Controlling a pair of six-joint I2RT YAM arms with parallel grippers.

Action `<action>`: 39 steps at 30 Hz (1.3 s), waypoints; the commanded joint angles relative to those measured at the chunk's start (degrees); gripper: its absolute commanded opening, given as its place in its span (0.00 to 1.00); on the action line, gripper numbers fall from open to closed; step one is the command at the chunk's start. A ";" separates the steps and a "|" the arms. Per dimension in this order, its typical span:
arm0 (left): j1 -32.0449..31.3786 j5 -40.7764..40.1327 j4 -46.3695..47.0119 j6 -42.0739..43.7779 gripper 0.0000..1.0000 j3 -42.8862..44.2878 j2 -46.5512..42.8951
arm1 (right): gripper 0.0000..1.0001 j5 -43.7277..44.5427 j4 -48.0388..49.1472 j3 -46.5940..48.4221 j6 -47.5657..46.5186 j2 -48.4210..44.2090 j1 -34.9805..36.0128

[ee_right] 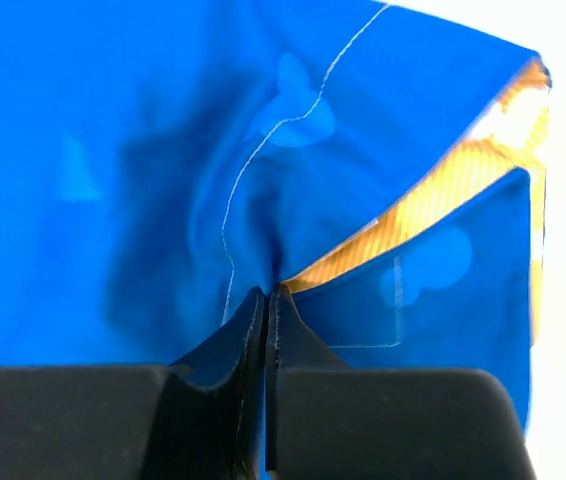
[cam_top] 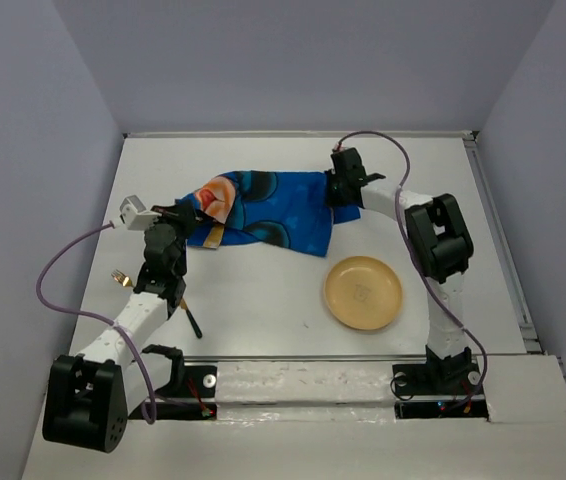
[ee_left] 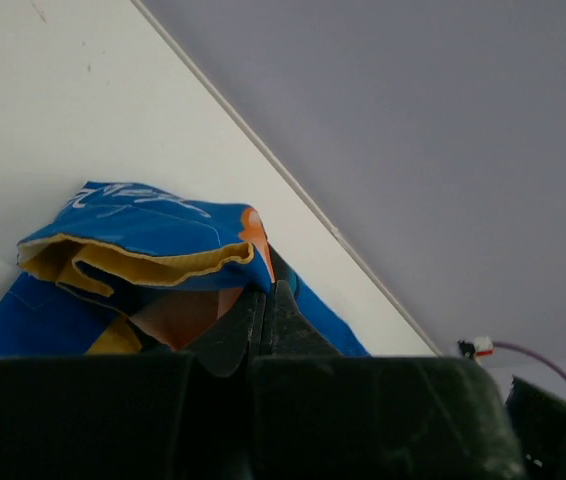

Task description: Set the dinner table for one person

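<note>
The blue cartoon-printed cloth mat (cam_top: 273, 210) lies crumpled at the back middle of the white dinner table (cam_top: 263, 300). Its yellow underside is folded up at the left end. My left gripper (cam_top: 187, 213) is shut on the mat's left edge. In the left wrist view the jaws (ee_left: 268, 290) pinch the cloth (ee_left: 143, 225). My right gripper (cam_top: 339, 196) is shut on the mat's right edge. In the right wrist view the jaws (ee_right: 271, 293) pinch a fold of blue fabric (ee_right: 163, 150). A round tan plate (cam_top: 363, 292) sits on the table in front of the mat, to the right.
A gold fork head (cam_top: 119, 276) shows left of my left arm, and a black handle (cam_top: 193, 321) shows right of it. The part between is hidden under the arm. Grey walls close the table on three sides. A raised strip (cam_top: 293, 380) runs along the near edge.
</note>
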 commanded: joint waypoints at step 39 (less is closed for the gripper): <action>4.04 8.04 8.39 -1.08 0.00 -11.71 -8.13 | 0.39 0.24 16.03 -26.78 21.74 -13.87 3.91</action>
